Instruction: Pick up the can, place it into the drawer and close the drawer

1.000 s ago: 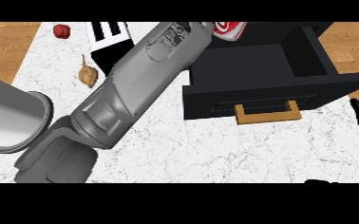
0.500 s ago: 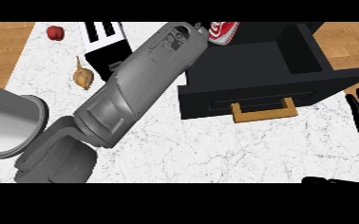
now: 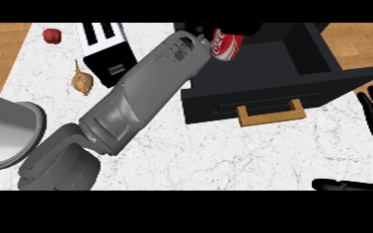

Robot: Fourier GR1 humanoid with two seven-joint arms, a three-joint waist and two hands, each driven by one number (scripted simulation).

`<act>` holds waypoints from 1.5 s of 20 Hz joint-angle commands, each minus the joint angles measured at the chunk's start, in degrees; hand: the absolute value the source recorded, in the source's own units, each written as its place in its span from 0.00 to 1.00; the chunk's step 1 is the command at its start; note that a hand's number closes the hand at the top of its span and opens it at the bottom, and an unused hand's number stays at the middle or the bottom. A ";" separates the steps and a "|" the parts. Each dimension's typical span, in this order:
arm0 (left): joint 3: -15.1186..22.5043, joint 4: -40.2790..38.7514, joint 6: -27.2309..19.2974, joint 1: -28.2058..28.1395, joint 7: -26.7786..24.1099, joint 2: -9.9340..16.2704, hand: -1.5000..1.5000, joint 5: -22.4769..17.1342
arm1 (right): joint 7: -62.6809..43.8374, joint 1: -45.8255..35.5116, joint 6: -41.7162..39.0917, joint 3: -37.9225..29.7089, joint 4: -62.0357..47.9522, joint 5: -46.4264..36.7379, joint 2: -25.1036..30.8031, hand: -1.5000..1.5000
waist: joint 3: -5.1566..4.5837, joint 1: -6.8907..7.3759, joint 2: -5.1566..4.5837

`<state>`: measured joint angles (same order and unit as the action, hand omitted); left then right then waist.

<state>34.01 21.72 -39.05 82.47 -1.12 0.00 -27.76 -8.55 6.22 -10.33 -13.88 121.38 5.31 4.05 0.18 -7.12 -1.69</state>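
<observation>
The red cylindrical metal can (image 3: 226, 45) with white lettering sits at about one o'clock, over the rear left corner of the open black drawer (image 3: 270, 79), its wooden handle (image 3: 271, 114) facing six. The left hand (image 3: 195, 31) is at the end of the long grey forearm running up from seven o'clock, mostly hidden behind the wrist — whether its fingers are wrapped on the can I cannot tell. The can is probably light, stiff and smooth-walled, so slippery; it is best taken round the middle of its side wall. The right hand (image 3: 344, 184) lies at five o'clock, dark fingers stretched out flat, holding nothing. A black-and-white toaster (image 3: 108, 49), a tan garlic bulb (image 3: 82, 81) and a small red fruit (image 3: 51, 34) lie toward ten and eleven — well apart from the drawer.
</observation>
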 commanded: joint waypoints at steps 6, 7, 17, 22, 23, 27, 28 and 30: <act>2.15 -0.77 -4.50 -0.23 -0.33 0.00 0.00 -3.04 | 0.75 1.19 -1.23 -0.38 0.35 0.94 0.44 0.00 | 0.02 -0.81 -0.02; 2.42 -0.63 -4.36 -2.23 -3.24 0.00 0.00 -2.90 | -2.12 0.92 0.07 1.21 3.48 0.29 -0.45 0.00 | -0.07 -0.33 0.03; 2.83 0.68 -8.15 -1.62 -2.26 0.00 0.00 -7.40 | 3.38 -1.32 -0.55 1.02 3.20 -8.14 3.81 0.00 | -0.04 -0.92 -0.21; 3.46 3.74 -7.64 -0.62 -0.68 0.00 0.00 -10.02 | 5.30 -0.66 -1.04 3.98 5.67 -15.62 5.78 0.00 | -0.06 0.77 0.39; 1.78 1.40 -6.45 -1.73 -4.11 0.00 0.00 -10.21 | 7.13 0.30 -0.73 4.66 6.15 -17.04 5.27 0.00 | -0.07 0.76 0.05; 0.28 2.83 -7.70 -0.57 -5.70 0.00 0.00 -12.64 | 8.69 -0.98 0.46 7.20 5.27 -23.70 6.04 0.00 | -0.08 1.66 0.16; 1.27 3.78 -7.20 -1.63 -5.92 0.00 0.00 -12.74 | 7.18 -3.86 1.54 7.83 5.22 -25.58 6.32 0.00 | -0.12 2.63 0.39; 0.93 3.27 -8.16 -1.13 -7.17 0.00 0.00 -13.14 | 8.49 -3.92 0.35 7.30 3.59 -28.44 9.25 0.00 | -0.09 2.40 0.29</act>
<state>34.81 24.45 -46.23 81.27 -6.86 0.00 -39.75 -1.87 3.89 -10.28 -7.68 126.95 -17.28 11.15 0.06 -5.28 -1.42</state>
